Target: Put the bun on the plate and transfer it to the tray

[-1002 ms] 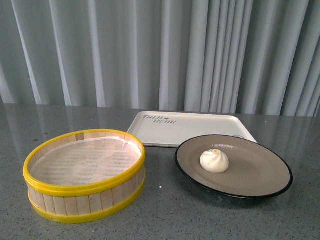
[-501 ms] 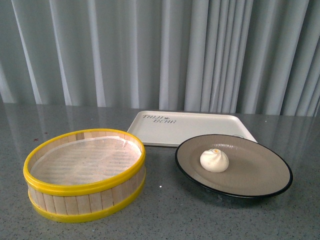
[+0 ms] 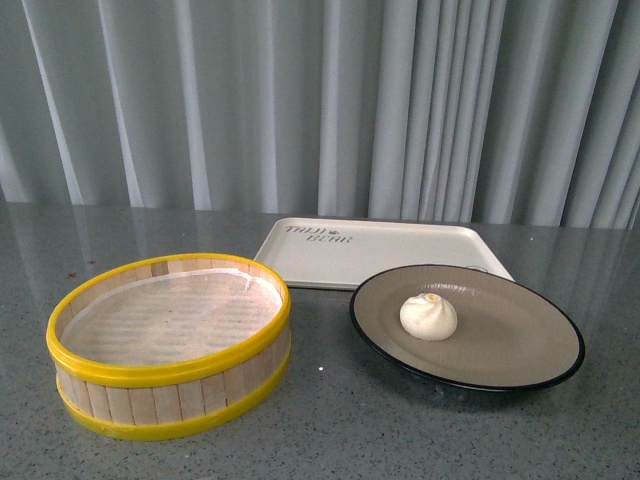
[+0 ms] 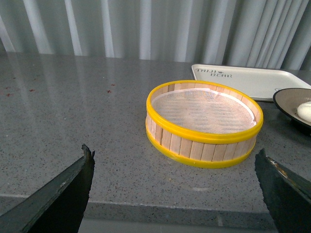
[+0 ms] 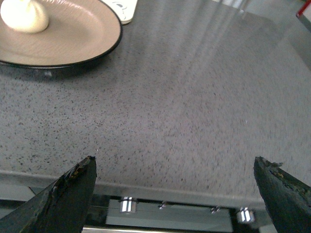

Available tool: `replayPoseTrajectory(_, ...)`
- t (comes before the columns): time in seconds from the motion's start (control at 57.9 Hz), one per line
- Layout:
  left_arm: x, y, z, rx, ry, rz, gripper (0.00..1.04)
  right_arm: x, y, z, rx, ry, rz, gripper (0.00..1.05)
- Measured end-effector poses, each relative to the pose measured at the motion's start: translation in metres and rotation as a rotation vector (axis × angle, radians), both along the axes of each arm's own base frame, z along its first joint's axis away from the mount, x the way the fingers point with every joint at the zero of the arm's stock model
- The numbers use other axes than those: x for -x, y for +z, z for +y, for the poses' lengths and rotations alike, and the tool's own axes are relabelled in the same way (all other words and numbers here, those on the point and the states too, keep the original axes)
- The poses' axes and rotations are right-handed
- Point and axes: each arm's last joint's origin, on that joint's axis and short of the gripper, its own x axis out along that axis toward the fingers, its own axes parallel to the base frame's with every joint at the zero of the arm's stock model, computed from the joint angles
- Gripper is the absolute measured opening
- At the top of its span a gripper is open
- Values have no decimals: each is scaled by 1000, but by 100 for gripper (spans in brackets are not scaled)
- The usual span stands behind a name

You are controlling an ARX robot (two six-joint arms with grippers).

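Observation:
A cream-white pleated bun [image 3: 428,316] rests on the beige, black-rimmed plate [image 3: 520,345] at the right of the grey table. Behind the plate lies the cream tray [image 3: 380,250] with dark lettering, nothing on it. Neither arm shows in the front view. My left gripper [image 4: 175,160] hangs open over the table's near edge, well short of the steamer, with the plate [image 4: 286,99] and bun [image 4: 305,110] at the picture's far edge. My right gripper [image 5: 175,167] is open above the near table edge, apart from the plate [image 5: 87,36] and bun [image 5: 24,17].
A yellow-rimmed wooden steamer basket [image 3: 168,345] with only a white liner inside stands at the left, also in the left wrist view [image 4: 204,124]. Grey curtains close off the back. The table's front edge with metal fittings [image 5: 127,205] lies under the right gripper.
The front view has shifted slightly, so everything sits a few pixels higher in the picture. Bun, plate, tray and basket keep their places relative to each other.

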Motion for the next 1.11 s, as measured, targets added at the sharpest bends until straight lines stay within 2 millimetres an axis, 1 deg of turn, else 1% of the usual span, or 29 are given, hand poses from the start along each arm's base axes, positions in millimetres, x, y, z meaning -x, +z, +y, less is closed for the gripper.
replayPoseTrajectory(0.017, 0, 0, 0, 0, 0, 0, 98, -8, 2, 1, 60, 59, 25, 96)
replayPoseTrajectory(0.052, 0, 0, 0, 0, 0, 0, 98, -17, 3, 3, 119, 133, 61, 96)
replayPoseTrajectory(0.155, 0, 0, 0, 0, 0, 0, 98, -37, -1, 12, 316, 313, 127, 96)
replayPoseTrajectory(0.173, 0, 0, 0, 0, 0, 0, 98, -39, -1, 13, 327, 324, 132, 96)
replayPoseTrajectory(0.207, 0, 0, 0, 0, 0, 0, 98, -45, -2, 17, 415, 378, 139, 96)
replayPoseTrajectory(0.225, 0, 0, 0, 0, 0, 0, 98, -47, -2, 18, 423, 387, 139, 96)
replayPoseTrajectory(0.259, 0, 0, 0, 0, 0, 0, 98, -53, -3, 23, 494, 442, 145, 96)
replayPoseTrajectory(0.345, 0, 0, 0, 0, 0, 0, 98, -66, -6, 31, 607, 515, 134, 96)
replayPoseTrajectory(0.466, 0, 0, 0, 0, 0, 0, 98, -87, -11, 35, 726, 582, 128, 96)
replayPoseTrajectory(0.622, 0, 0, 0, 0, 0, 0, 98, -109, -20, 38, 814, 674, 141, 96)
replayPoseTrajectory(0.725, 0, 0, 0, 0, 0, 0, 98, -122, -23, 43, 854, 722, 125, 96)
replayPoseTrajectory(1.105, 0, 0, 0, 0, 0, 0, 98, -162, -29, 57, 914, 794, 80, 96)
